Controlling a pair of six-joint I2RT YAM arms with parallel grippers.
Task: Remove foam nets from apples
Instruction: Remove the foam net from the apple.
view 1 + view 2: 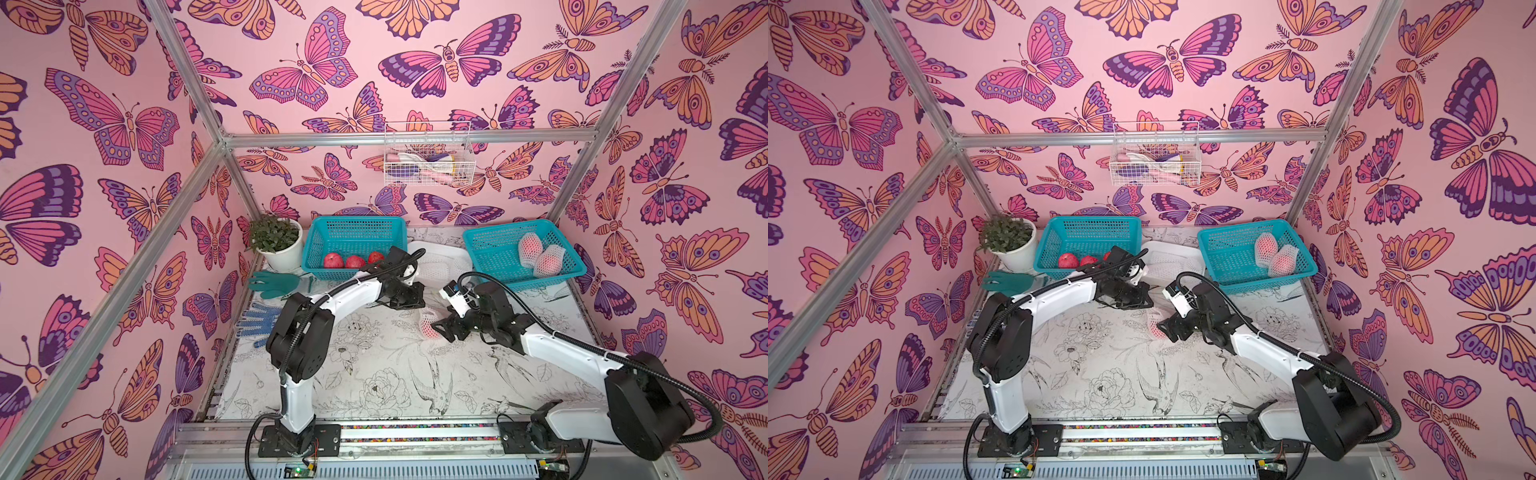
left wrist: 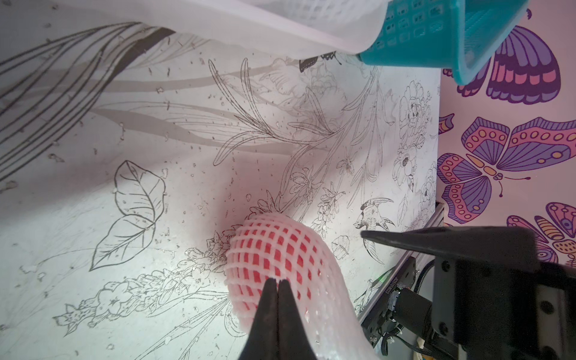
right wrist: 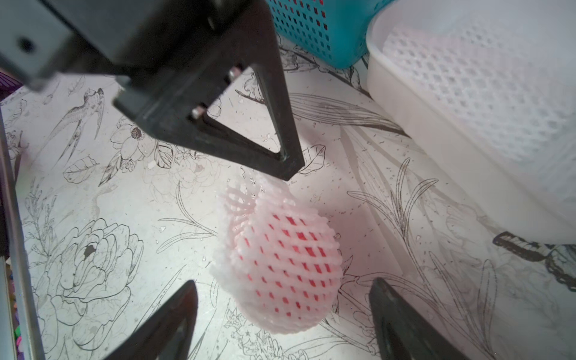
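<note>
Nearest the lens are two white-and-black robot arms, the left arm [image 1: 345,293] and the right arm [image 1: 557,347]. Both are bolted at the near edge of the table [image 1: 374,374], which is covered by a white sheet printed with flowers and birds.

Left gripper [image 2: 276,282]: the black fingers are clenched together, pinching the loose end of one white foam mesh net [image 3: 246,196]. That net sleeves one round red apple [image 3: 310,251] at the middle of the table, slightly toward the right edge. Whether the fruit bears fully on the sheet cannot be told.

Right gripper [image 3: 283,282]: released, with the jaws wide. One finger stands on each side of the netted apple, and neither touches it.

Apples counted: six.
- Three bare red apples [image 1: 355,262] lie in the left teal plastic basket [image 1: 353,226] at the far edge.
- Two netted apples [image 1: 540,255] lie touching each other in the right teal plastic basket [image 1: 498,245], near the far right corner.
- One is at the grippers, as noted above.

Nets on fruit: three. Baskets: two.

One white rectangular plastic tub [image 3: 392,103] sits between the baskets. It holds loose mesh, but the number of pieces cannot be told.

Other items:
- One green plant in a white pot [image 1: 276,239] stands at the far left corner.
- Two gloves lie along the left edge, one green glove [image 1: 272,282] and one blue-dotted glove [image 1: 257,322].
- One white wire basket [image 1: 428,153] hangs on the back wall.
</note>
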